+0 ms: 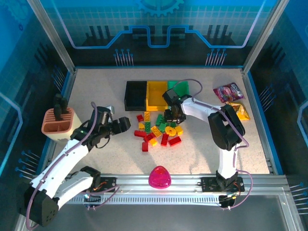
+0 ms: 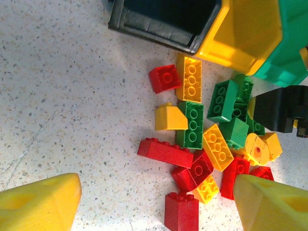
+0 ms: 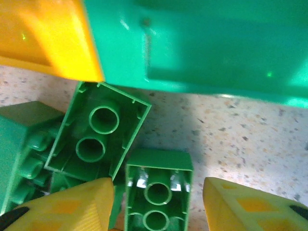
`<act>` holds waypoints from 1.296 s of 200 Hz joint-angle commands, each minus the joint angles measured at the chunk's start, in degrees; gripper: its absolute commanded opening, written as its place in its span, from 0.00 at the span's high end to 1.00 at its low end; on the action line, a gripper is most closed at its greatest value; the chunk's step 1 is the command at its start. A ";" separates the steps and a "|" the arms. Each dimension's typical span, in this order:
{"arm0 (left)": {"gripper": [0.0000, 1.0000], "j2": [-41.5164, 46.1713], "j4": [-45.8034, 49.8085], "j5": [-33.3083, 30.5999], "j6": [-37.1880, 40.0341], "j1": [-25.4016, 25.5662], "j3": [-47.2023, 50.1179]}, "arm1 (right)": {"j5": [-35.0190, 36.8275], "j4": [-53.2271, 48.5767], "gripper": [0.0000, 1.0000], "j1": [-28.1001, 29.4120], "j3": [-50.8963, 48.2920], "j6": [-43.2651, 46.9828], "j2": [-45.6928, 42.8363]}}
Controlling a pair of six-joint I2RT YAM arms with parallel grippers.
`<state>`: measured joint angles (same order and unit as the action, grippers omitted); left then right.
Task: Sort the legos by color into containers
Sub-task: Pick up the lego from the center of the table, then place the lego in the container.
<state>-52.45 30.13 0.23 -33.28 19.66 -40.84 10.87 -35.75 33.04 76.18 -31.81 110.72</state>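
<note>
Legos lie loose beneath the right hand, which gapes around a green brick; left hand open, containers seemingly unfilled.

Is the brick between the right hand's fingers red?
No, the brick between the yellow fingers of the right hand is green.

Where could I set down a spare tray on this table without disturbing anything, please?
Bare tabletop lies between the terracotta holder and the black bin, and at the right, below the snack packets. It is crowded in front of the bins, around the legos.
</note>
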 commanded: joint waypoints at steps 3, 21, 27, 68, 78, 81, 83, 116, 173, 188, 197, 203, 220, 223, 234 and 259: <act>0.17 0.93 -0.83 0.38 -1.09 0.38 1.18 | 3.77 -0.97 0.46 0.89 -4.78 -1.97 -1.16; 0.17 1.42 -1.34 0.31 -1.09 0.55 1.72 | 2.58 0.79 0.46 0.55 -5.85 -1.70 -1.57; 0.17 1.48 -1.30 0.19 -1.15 0.62 1.81 | 2.06 0.85 0.46 0.54 -5.64 -1.53 -1.28; 0.17 2.91 -0.33 -0.53 -1.26 0.78 1.46 | 1.42 0.77 0.52 1.14 -4.20 -1.41 -0.43; 0.17 3.37 -0.33 -0.73 -1.33 0.82 1.48 | 1.68 0.65 0.57 1.17 -4.15 -1.33 -0.84; 0.17 3.49 -0.29 -0.83 -1.35 0.77 1.51 | 1.86 0.49 0.59 1.23 -4.00 -1.26 -1.04; 0.17 3.60 -0.28 -0.84 -1.37 0.81 1.48 | 1.98 0.35 0.59 1.24 -3.95 -1.26 -1.14; 0.18 3.70 -0.58 -0.49 -1.36 0.96 1.40 | 3.47 -1.33 0.71 1.55 -2.84 -0.20 -5.29; 0.21 3.35 -1.69 -0.23 -1.70 2.08 2.07 | 4.71 -4.01 0.74 -0.09 4.23 4.00 -9.44; 0.23 2.65 -1.66 -0.23 -1.62 2.69 1.84 | 4.42 -4.91 0.74 -1.65 7.73 5.36 -7.94; 0.24 2.36 -1.65 -0.31 -1.62 3.31 1.84 | 4.17 -5.03 0.74 -2.47 9.70 6.07 -6.84; 0.24 2.14 -1.70 -0.44 -1.70 3.80 1.82 | 3.92 -5.12 0.74 -3.09 10.96 6.53 -5.92; 0.26 1.72 -1.83 -0.92 -1.98 5.30 2.03 | 2.80 -5.81 0.74 -4.61 15.02 7.48 -2.78; 0.26 1.65 -1.87 -0.98 -1.98 5.52 2.07 | 2.76 -5.94 0.74 -4.85 15.68 7.66 -2.25; 0.28 1.38 -1.90 -1.28 -2.14 6.45 2.24 | 2.41 -6.25 0.74 -5.96 17.85 8.08 -0.22; 0.33 0.90 -2.26 -1.96 -2.73 8.22 2.70 | 0.96 -7.46 0.75 -8.17 22.61 8.60 4.81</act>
<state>-51.03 29.04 -0.30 -34.65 26.35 -39.24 13.80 -39.68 26.83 94.56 -25.02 110.56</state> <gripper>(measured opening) 0.691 0.319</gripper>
